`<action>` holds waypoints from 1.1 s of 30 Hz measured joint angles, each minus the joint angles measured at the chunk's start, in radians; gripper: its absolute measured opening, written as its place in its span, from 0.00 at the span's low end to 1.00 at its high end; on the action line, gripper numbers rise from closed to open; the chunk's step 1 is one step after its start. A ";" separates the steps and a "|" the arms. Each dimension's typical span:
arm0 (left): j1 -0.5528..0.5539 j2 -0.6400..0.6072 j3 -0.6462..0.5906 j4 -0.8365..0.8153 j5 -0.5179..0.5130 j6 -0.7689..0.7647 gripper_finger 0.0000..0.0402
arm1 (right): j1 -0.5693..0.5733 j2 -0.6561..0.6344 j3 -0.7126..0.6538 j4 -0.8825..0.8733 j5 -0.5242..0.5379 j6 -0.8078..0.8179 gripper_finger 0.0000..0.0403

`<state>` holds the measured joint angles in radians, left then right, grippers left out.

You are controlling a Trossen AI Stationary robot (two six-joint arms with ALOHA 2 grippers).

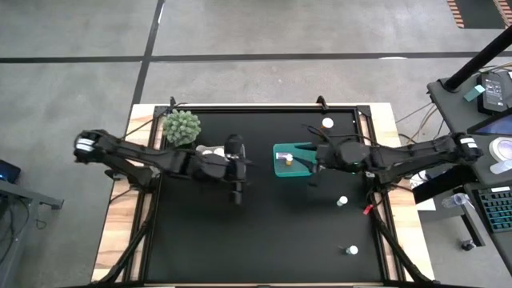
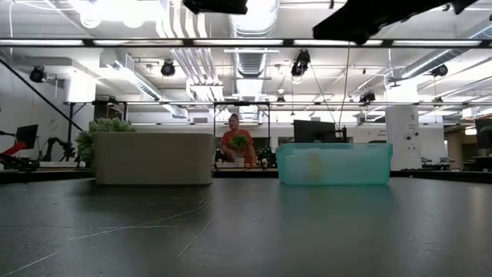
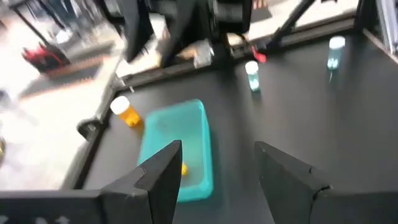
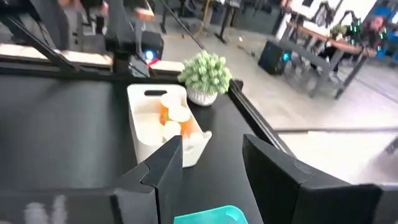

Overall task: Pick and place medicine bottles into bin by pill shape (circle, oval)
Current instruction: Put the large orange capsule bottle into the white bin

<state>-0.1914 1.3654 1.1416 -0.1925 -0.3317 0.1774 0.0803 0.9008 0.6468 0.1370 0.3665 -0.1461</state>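
Observation:
The teal bin [image 1: 285, 161] and the white bin [image 1: 210, 151] stand side by side at the table's far middle. The white bin [image 4: 163, 121] holds several amber bottles. A small yellow thing [image 3: 183, 168] lies in the teal bin [image 3: 177, 149]. One amber bottle [image 3: 127, 113] stands upright beyond the teal bin. Two slim clear bottles [image 3: 252, 74] [image 3: 336, 51] stand upright on the table's right part. My left gripper [image 3: 217, 168] hangs open and empty beside the white bin. My right gripper [image 4: 211, 162] hovers open and empty at the teal bin.
A spiky green plant [image 1: 182, 126] stands at the far left, beside the white bin. The near half of the black table [image 1: 264, 240] holds only one bottle [image 1: 352, 250] at the near right. A person [image 2: 238, 142] shows in the room beyond the table.

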 joint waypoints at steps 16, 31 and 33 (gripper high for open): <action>0.002 -0.378 -0.369 0.302 -0.139 0.230 0.46 | -0.337 0.324 0.538 -0.646 -0.011 0.116 0.40; 0.002 -0.546 -0.489 0.319 -0.149 0.256 0.46 | -0.935 0.582 0.786 -1.274 -0.346 0.316 0.39; 0.002 -0.560 -0.490 0.320 -0.149 0.256 0.46 | -0.974 0.621 0.780 -1.295 -0.345 0.319 0.42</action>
<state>-0.1898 0.8057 0.6514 0.1276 -0.4805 0.4335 -0.8939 1.5213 1.4272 -1.1585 0.0210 0.1727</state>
